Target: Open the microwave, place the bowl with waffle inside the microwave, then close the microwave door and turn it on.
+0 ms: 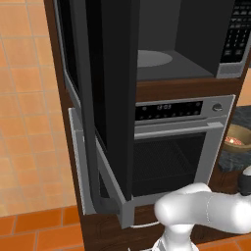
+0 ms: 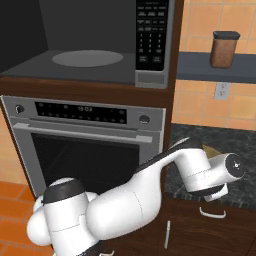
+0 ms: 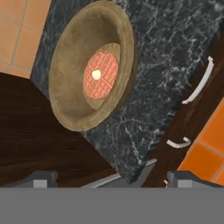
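The microwave point(image 1: 196, 54) stands open, and its grey interior with the round turntable point(image 2: 87, 57) is bare. The microwave door point(image 1: 115, 98) is swung out to the left, edge-on to the left base camera. The brown bowl point(image 3: 89, 65) with a round reddish waffle point(image 3: 101, 75) sits on the dark marble counter point(image 3: 166, 65), to the right of the oven; its rim also shows as the bowl point(image 1: 239, 139). My gripper point(image 3: 114, 180) hangs above the counter's front edge, short of the bowl. It is open, with the fingertips point(image 3: 41, 179) wide apart and nothing between them.
A silver oven point(image 2: 90, 135) sits under the microwave. The keypad point(image 2: 152, 35) is on the microwave's right side. A brown jar point(image 2: 224, 49) stands on a shelf above the counter. White drawer handles point(image 3: 199, 83) line the dark cabinet front below the counter.
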Controlling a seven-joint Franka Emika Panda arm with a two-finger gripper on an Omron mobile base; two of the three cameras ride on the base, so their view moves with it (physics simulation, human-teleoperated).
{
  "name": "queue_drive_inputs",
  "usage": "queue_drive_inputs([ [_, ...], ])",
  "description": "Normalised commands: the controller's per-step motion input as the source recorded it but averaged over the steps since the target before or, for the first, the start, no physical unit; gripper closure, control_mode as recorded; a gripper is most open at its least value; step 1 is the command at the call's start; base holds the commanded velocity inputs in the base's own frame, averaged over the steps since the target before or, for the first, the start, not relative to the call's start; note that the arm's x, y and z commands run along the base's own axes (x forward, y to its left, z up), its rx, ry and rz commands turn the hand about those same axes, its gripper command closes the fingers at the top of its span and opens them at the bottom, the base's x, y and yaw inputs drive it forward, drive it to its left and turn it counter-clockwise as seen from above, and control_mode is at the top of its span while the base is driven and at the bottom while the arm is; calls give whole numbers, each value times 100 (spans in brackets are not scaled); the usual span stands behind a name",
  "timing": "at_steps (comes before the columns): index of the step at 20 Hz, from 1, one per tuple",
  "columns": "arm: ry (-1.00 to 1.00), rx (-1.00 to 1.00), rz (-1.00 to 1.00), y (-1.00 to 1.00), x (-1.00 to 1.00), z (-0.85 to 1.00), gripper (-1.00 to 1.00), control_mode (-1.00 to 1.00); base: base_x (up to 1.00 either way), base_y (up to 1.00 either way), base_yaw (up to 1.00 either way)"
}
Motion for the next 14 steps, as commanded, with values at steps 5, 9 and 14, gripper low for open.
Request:
queue_drive_inputs([
  [5,0,0,0,-7,37,-36,-100,-100,0,0,0],
  [9,0,0,0,-1,33,-31,-100,-100,0,0,0],
  [14,0,0,0,0,23,-28,-100,-100,0,0,0],
])
